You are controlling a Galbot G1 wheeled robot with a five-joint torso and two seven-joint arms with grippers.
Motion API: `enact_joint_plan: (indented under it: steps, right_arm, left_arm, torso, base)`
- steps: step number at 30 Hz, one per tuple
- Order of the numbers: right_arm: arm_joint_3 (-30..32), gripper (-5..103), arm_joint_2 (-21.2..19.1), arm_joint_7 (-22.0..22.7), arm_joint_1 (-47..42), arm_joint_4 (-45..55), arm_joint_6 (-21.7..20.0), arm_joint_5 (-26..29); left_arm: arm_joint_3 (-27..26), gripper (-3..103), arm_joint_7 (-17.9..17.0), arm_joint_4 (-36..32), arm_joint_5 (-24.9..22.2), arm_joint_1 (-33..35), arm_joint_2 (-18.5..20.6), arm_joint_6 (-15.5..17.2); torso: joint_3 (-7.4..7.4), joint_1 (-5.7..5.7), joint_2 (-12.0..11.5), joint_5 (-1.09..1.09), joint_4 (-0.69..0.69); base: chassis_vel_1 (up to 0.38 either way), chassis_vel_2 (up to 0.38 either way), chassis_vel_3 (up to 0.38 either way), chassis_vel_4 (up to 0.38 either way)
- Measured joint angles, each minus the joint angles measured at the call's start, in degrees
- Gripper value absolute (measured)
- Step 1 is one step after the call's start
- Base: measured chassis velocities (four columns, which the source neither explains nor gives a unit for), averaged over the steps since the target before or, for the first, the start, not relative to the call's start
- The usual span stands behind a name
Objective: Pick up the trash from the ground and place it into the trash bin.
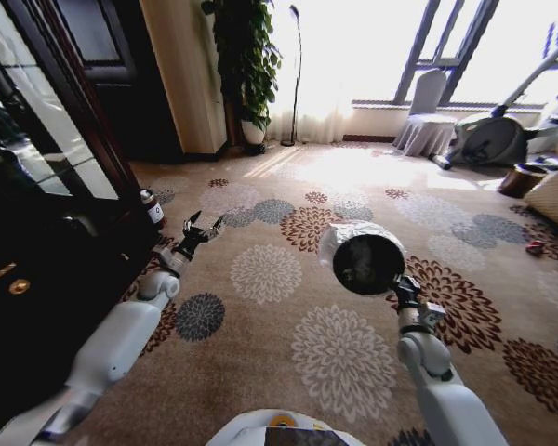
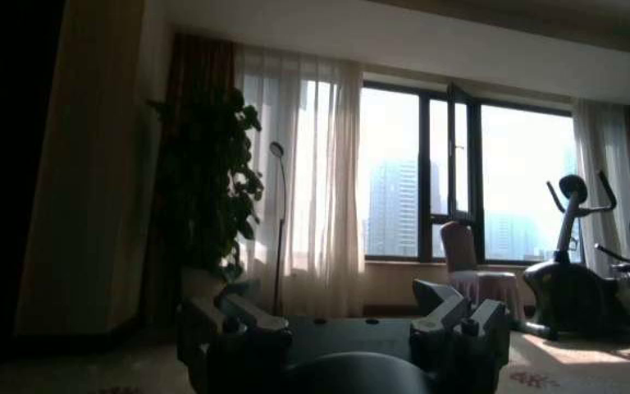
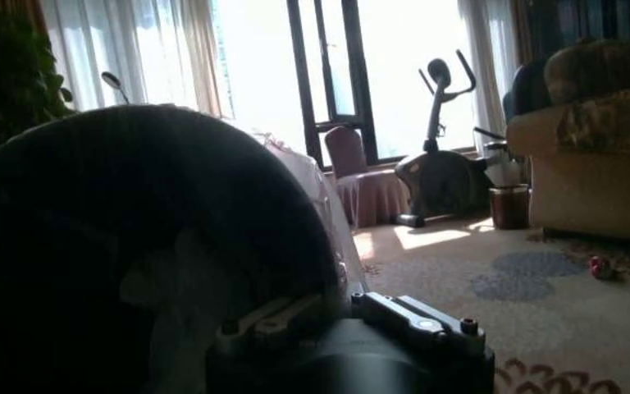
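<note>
My right gripper [image 1: 402, 290] is shut on the rim of the trash bin [image 1: 363, 261], a small round dark bin with a pale liner bag. It holds the bin above the carpet, tipped so the dark inside faces my head. In the right wrist view the bin [image 3: 129, 246] looms large beside the right gripper [image 3: 331, 318]. One piece of trash, a red scrap [image 1: 535, 247], lies on the carpet far right, and the scrap [image 3: 597, 266] also lies near the sofa. My left gripper [image 1: 198, 231] hangs open and empty over the carpet at left, its fingers [image 2: 233, 328] spread.
A dark wooden cabinet [image 1: 46, 186] stands close on the left, with a small white labelled bottle [image 1: 152, 208] at its foot. A shiny brown pot [image 1: 521, 178], an exercise bike [image 1: 493, 135] and a covered chair [image 1: 426, 125] stand far right. A sofa [image 3: 600, 164] is to the right.
</note>
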Motion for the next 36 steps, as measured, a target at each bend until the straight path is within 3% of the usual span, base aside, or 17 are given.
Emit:
enact_joint_plan:
  steps: [6, 10, 16, 21, 27, 31, 36]
  right_arm:
    - [4.53, 0, 2.06, 5.19, -4.70, 2.36, -0.95, 3.09]
    - [4.62, 0, 2.19, 16.11, -7.47, 5.92, -7.95, 16.91]
    - [5.37, 0, -0.83, 23.67, -10.63, 8.15, -9.10, 23.69]
    - [6.06, 0, -0.95, 25.59, -12.10, 9.03, -9.46, 26.52]
    - [6.64, 0, 0.62, 24.81, -13.86, 9.18, -7.81, 28.56]
    - [5.59, 0, 0.52, 23.57, -13.47, 9.05, -7.23, 28.11]
    - [4.87, 0, 0.50, 22.21, -13.22, 9.02, -6.25, 25.64]
  left_arm:
    - [1.63, 92, 0.23, 1.18, 0.97, -0.24, -1.24, -0.40]
    - [3.01, 92, 0.98, 1.91, 1.43, -0.93, -1.76, -0.44]
    - [3.20, 92, 2.28, 2.86, 1.48, -1.12, -1.28, -0.84]
    - [3.19, 92, 2.73, 3.45, 1.50, -1.04, -1.34, -1.31]
    - [3.40, 92, 3.76, 5.49, 3.50, -1.02, -1.60, -2.81]
    - [3.41, 92, 4.27, 9.00, 5.86, -1.43, -2.56, -4.70]
    - [3.61, 92, 4.30, 10.33, 6.36, -1.58, -4.02, -5.02]
  torso:
    - [0.00, 0.00, 0.00, -0.02, -0.03]
    - [0.00, 0.00, 0.00, 0.01, 0.00]
    - [0.00, 0.00, 0.00, -0.02, 0.00]
    - [0.00, 0.00, 0.00, 0.00, -0.01]
    - [0.00, 0.00, 0.00, -0.02, -0.03]
    - [0.00, 0.00, -0.01, -0.02, 0.03]
    - [0.00, 0.00, -0.01, -0.03, 0.01]
  base:
    - [0.000, 0.000, 0.000, 0.000]
    - [0.000, 0.000, 0.000, 0.000]
    - [0.000, 0.000, 0.000, 0.000]
    - [0.000, 0.000, 0.000, 0.000]
    - [0.000, 0.000, 0.000, 0.000]
    - [0.000, 0.000, 0.000, 0.000]
    - [0.000, 0.000, 0.000, 0.000]
